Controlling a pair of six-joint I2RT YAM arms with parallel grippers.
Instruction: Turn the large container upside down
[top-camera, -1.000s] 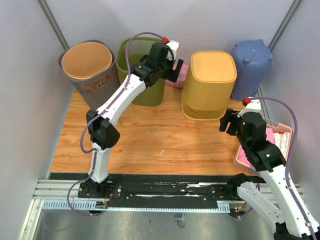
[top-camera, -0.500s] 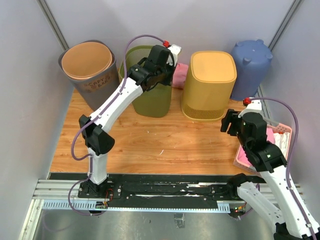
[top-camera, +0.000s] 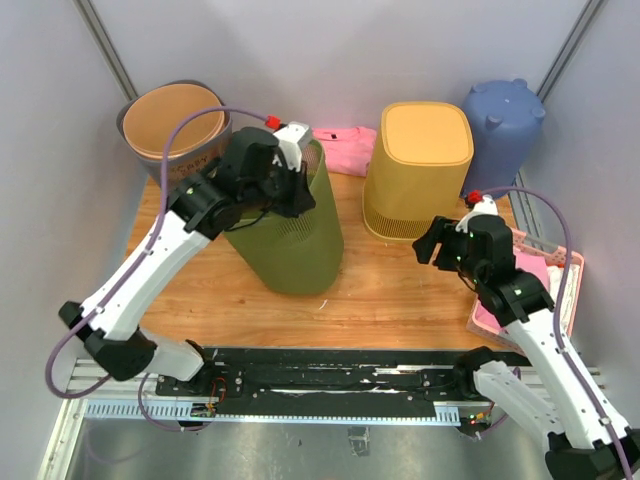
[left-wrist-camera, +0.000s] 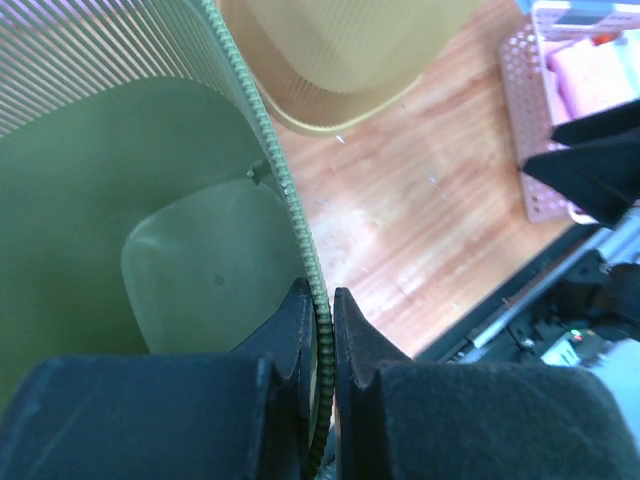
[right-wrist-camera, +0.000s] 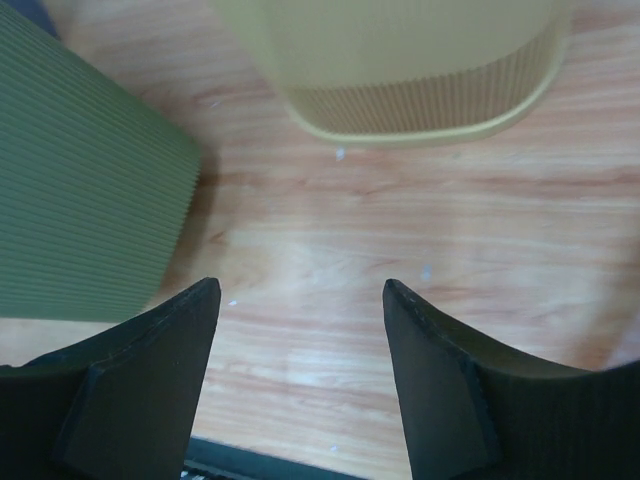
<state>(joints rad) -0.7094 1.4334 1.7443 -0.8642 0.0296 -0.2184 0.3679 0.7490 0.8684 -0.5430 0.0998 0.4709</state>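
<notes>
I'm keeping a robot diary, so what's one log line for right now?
left gripper: shut on green bin rim | right gripper: open, empty | green bin: not flipped yet

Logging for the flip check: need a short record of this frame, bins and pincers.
green bin: mid table, mouth up, not flipped
left pincer: shut on green bin rim, one finger inside, one outside
right pincer: open, empty, over bare wood in front of yellow bin
yellow bin: at back, solid face up, apart from green bin
blue bin: back right corner
</notes>
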